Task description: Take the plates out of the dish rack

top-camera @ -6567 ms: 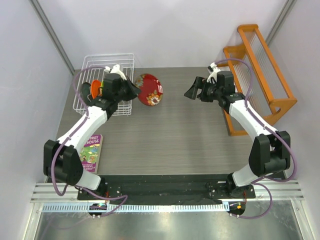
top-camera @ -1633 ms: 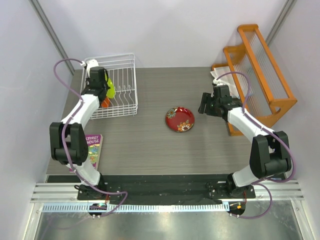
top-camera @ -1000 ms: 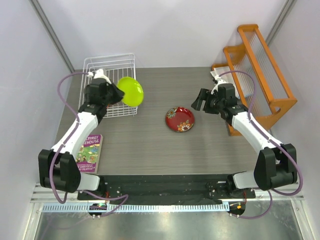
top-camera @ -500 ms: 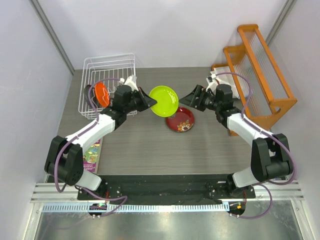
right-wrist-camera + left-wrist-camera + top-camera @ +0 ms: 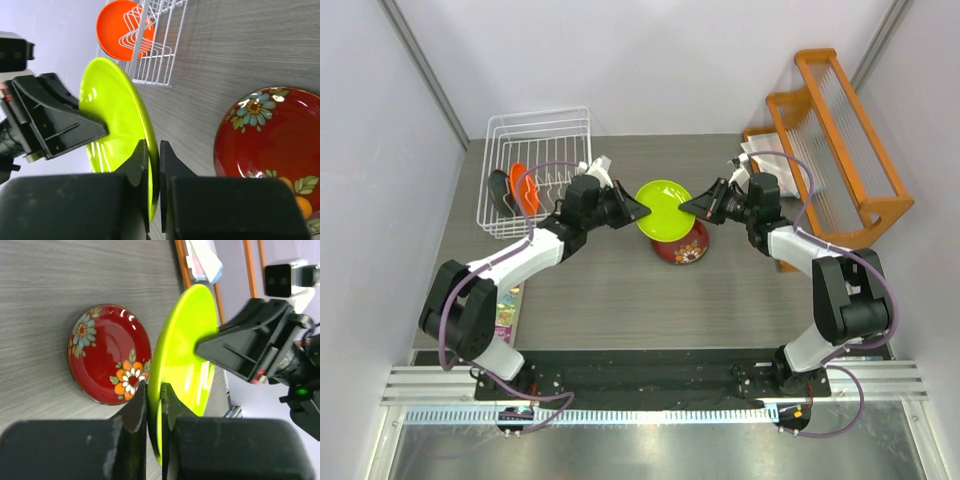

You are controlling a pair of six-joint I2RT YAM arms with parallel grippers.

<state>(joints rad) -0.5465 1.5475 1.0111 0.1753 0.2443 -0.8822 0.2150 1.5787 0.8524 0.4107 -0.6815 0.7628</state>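
Left claw (image 5: 642, 208) and right claw (image 5: 688, 210) pinch one lime plate (image 5: 665, 198) near one red plate (image 5: 685, 253).

lime plate (image 5: 663, 205) — now mid-table, R gripper (image 5: 704, 208) clamped on too

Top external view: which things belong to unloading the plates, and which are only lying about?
Belong: lime green plate, red flowered plate, orange plate, dark plate, white wire dish rack.
Lying about: orange wooden rack, storybook, white cloth.
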